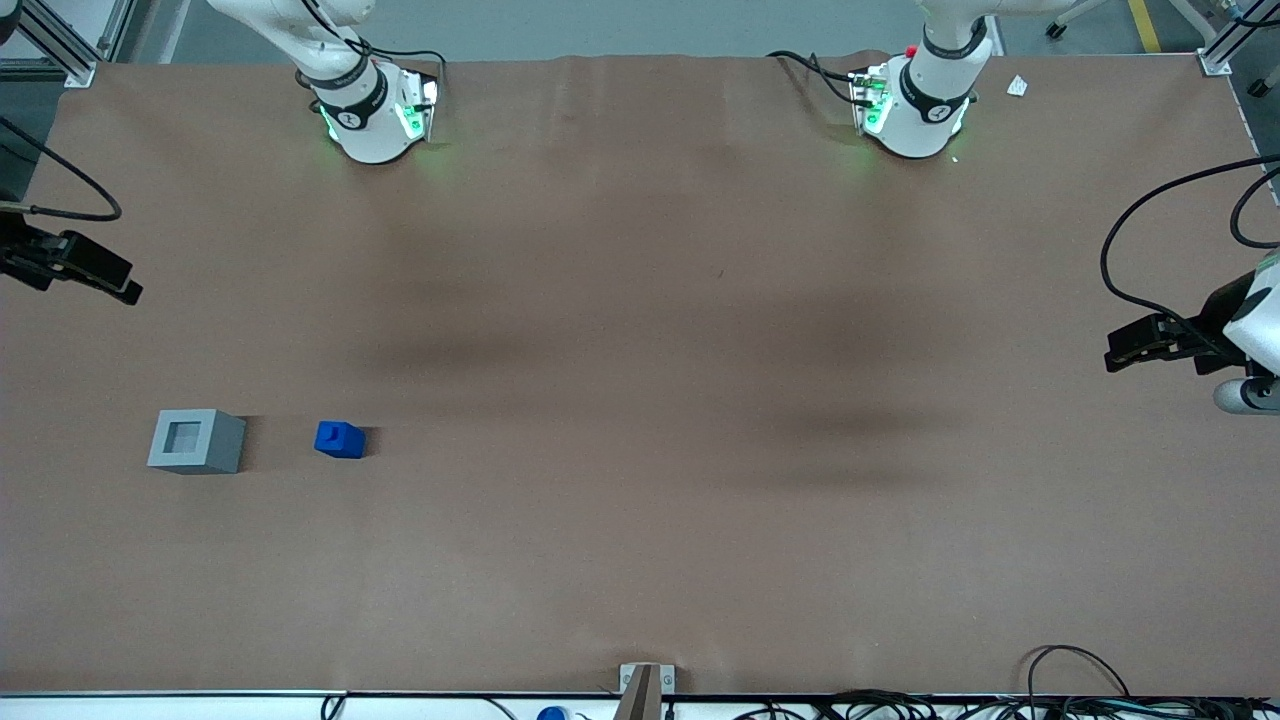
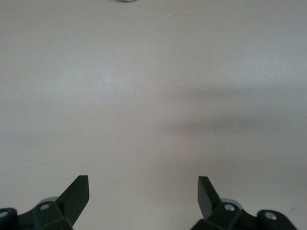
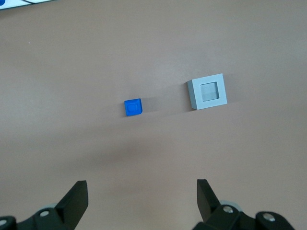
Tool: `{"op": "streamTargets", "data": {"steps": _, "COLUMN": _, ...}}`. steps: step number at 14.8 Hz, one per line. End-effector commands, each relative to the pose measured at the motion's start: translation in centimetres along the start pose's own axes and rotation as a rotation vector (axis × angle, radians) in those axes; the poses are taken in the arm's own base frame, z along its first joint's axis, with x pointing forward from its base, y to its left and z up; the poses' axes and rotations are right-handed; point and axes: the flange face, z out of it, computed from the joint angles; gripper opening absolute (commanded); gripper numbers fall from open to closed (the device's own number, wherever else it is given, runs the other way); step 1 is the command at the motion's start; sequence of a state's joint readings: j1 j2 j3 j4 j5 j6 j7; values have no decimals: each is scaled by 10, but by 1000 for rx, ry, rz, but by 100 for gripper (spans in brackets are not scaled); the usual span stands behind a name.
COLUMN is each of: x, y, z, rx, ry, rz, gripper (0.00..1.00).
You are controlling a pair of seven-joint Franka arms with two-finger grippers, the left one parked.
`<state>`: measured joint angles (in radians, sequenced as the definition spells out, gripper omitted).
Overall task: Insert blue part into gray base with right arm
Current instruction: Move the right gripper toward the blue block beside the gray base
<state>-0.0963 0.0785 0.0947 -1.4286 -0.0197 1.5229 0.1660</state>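
The blue part [image 1: 339, 439] lies on the brown table with its narrower stud facing up. Beside it, nearer the working arm's end of the table, stands the gray base [image 1: 196, 440], its square socket facing up and empty. The two are apart. My right arm's gripper [image 1: 128, 290] hangs at the working arm's end of the table, farther from the front camera than both blocks. In the right wrist view the gripper [image 3: 142, 184] is open with nothing between its fingers, and the blue part [image 3: 133, 107] and gray base [image 3: 207, 92] sit well ahead of it.
Two white arm bases [image 1: 370, 115] [image 1: 915, 110] stand along the table edge farthest from the front camera. A small white scrap [image 1: 1017, 86] lies near one of them. Cables [image 1: 900, 700] and a metal bracket [image 1: 645, 685] line the nearest edge.
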Motion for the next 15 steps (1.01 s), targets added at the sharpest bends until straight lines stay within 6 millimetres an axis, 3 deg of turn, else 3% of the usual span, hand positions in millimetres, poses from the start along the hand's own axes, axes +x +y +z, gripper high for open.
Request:
{"op": "streamTargets", "data": {"steps": 1, "x": 10, "y": -30, "z": 30, "rx": 2, "ry": -14, "rz": -40, "gripper": 100}}
{"op": "streamTargets", "data": {"steps": 5, "x": 41, "y": -58, "z": 98, "rx": 2, "ry": -43, "rz": -59, "gripper": 100}}
{"op": "streamTargets", "data": {"steps": 8, "x": 50, "y": -56, "z": 155, "rx": 8, "ry": -23, "rz": -44, "gripper": 100}}
{"op": "streamTargets", "data": {"steps": 12, "x": 58, "y": -53, "z": 248, "rx": 6, "ry": -52, "rz": -3, "gripper": 100}}
{"op": "streamTargets", "data": {"steps": 15, "x": 64, "y": -54, "z": 294, "rx": -7, "ry": -95, "rz": 50, "gripper": 100}}
